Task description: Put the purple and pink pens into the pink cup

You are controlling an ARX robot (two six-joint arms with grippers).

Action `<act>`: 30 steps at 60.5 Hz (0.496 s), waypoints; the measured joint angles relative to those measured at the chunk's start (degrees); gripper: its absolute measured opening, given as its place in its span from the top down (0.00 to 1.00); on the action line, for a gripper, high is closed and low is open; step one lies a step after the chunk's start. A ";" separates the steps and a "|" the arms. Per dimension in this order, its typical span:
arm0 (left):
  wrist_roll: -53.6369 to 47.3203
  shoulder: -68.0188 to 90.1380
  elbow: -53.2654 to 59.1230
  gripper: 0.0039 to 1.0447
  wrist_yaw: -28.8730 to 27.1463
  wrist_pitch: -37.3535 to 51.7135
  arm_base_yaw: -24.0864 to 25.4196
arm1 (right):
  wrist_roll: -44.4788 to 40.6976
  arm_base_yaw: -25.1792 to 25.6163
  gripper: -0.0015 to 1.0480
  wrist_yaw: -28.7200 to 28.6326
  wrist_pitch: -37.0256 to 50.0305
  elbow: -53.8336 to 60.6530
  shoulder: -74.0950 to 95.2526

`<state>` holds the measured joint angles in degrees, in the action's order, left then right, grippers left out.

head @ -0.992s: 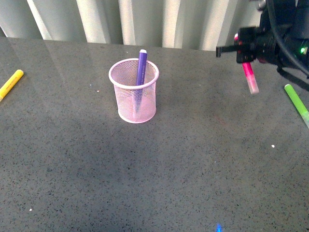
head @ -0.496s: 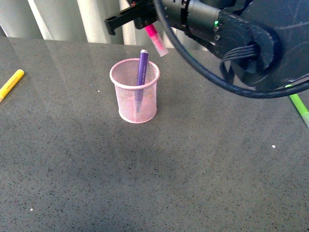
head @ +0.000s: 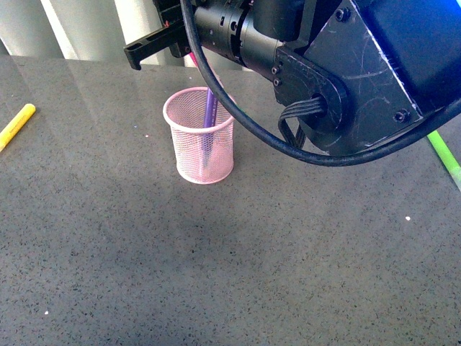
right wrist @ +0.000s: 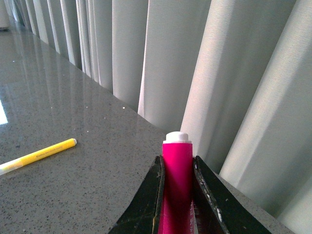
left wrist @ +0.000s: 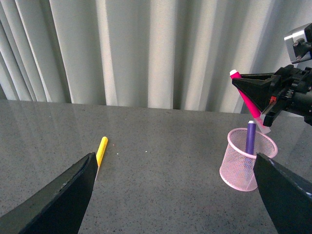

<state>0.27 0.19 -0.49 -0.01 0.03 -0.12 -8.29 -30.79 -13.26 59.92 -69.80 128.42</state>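
**Pink pen over the cup, not yet let go**

Pink pen (left wrist: 245, 97): pinched around the barrel by the right pincer (right wrist: 177, 163), tilted, white butt end up, lower end pointing down toward the mouth of the pink cup (left wrist: 245, 163). In the left wrist view, lower end just above the rim and close to the top of the purple pen (head: 209, 108). Hard to say whether exactly over the opening or a little behind it. Probably light, stiff and of smooth plastic, so easy to carry but ready to slip or swing between narrow jaws. Best taken on the thick barrel and not on the clear cap, as done here. Likely nothing to fear from a short drop.

Purple pen: already standing inside the cup, leaning slightly, top end above the rim. By this look, halfway through the task.

Cup: upright on the grey desk (head: 216, 274), of thin wire mesh, surely light and easy to tip or push. Better to lower the pink pen straight into the free side, without knocking the rim or the purple pen.

Left pincer (left wrist: 174, 161): spread wide, holding nothing, well apart from the cup.

Farther out: yellow marker (head: 16, 125) lying near the left edge of the desk, lime green marker (head: 443, 155) at the right, both well apart from the cup. Pale curtain (left wrist: 146, 48) behind everything.
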 joint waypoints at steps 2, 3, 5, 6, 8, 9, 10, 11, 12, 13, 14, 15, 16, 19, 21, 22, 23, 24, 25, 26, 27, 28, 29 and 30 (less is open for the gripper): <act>0.00 0.00 0.00 0.06 0.00 0.00 0.00 | 0.11 0.00 0.89 -0.07 -0.02 -0.26 0.24; 0.00 0.00 0.00 0.06 0.00 0.00 0.00 | 0.15 0.00 0.89 -0.09 -0.02 -0.46 0.33; 0.00 0.00 0.00 0.06 0.00 0.00 0.00 | 0.20 0.00 0.89 -0.17 -0.02 -0.70 0.55; 0.00 0.00 0.00 0.06 0.00 0.00 0.00 | 0.26 -0.02 0.89 -0.17 -0.02 -0.77 0.59; 0.00 0.00 0.00 0.06 0.00 0.00 0.00 | 0.52 -0.04 0.89 -0.17 -0.02 -0.98 0.85; 0.00 0.00 0.00 0.06 0.00 0.00 0.00 | 0.61 -0.09 0.89 -0.17 -0.02 -1.09 0.96; 0.00 0.00 0.00 0.06 0.00 0.00 0.00 | 0.63 -0.09 0.89 -0.17 -0.02 -1.16 1.05; 0.00 0.00 0.00 0.06 0.00 0.00 0.00 | 0.70 -0.13 0.89 -0.17 0.00 -1.31 1.27; 0.00 0.00 0.00 0.06 0.00 0.00 0.00 | 0.79 -0.13 0.89 -0.17 0.04 -1.44 1.44; 0.00 0.00 0.00 0.06 0.00 0.00 0.00 | 0.81 -0.15 0.89 -0.17 0.04 -1.49 1.53; 0.00 0.00 0.00 0.06 0.00 0.00 0.00 | 0.87 -0.20 0.89 -0.17 0.07 -1.57 1.70; 0.00 0.00 0.00 0.06 0.00 0.00 0.00 | 0.90 -0.22 0.89 -0.17 0.09 -1.62 1.81; 0.00 0.00 0.00 0.06 0.00 0.00 0.00 | 1.03 -0.26 0.89 -0.15 0.11 -1.68 2.01; 0.00 0.00 0.00 0.06 0.00 0.00 0.00 | 1.20 -0.39 0.89 -0.09 0.26 -1.75 2.47; 0.00 0.00 0.00 0.06 0.00 0.00 0.00 | 1.25 -0.48 0.89 0.00 0.42 -1.75 2.71; 0.00 0.00 0.00 0.06 0.00 0.00 0.00 | 1.31 -0.52 0.89 0.02 0.52 -1.75 2.89; 0.00 0.00 0.00 0.06 0.00 0.00 0.00 | 1.38 -0.57 0.89 0.04 0.57 -1.75 2.97; 0.00 0.00 0.00 0.06 0.00 0.00 0.00 | 1.53 -0.63 0.89 0.04 0.61 -1.77 3.17; 0.00 0.00 0.00 0.06 0.00 0.00 0.00 | 1.53 -0.68 0.89 0.04 0.66 -1.79 3.23; 0.00 0.00 0.00 0.06 0.00 0.00 0.00 | 1.64 -0.74 0.89 0.04 0.70 -1.79 3.39; 0.00 0.00 0.00 0.06 0.00 0.00 0.00 | 1.73 -0.81 0.89 0.02 0.76 -1.79 3.52; 0.00 0.00 0.00 0.06 0.00 0.00 0.00 | 1.75 -0.85 0.89 0.02 0.79 -1.79 3.61; 0.00 0.00 0.00 0.06 0.00 0.00 0.00 | 1.84 -0.92 0.89 0.00 0.81 -1.84 3.80; 0.00 0.00 0.00 0.06 0.00 0.00 0.00 | 1.95 -0.98 0.89 0.00 0.83 -1.90 3.91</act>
<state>0.27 0.19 -0.49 -0.01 0.03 -0.12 -6.35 -31.77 -13.26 60.75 -71.70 132.33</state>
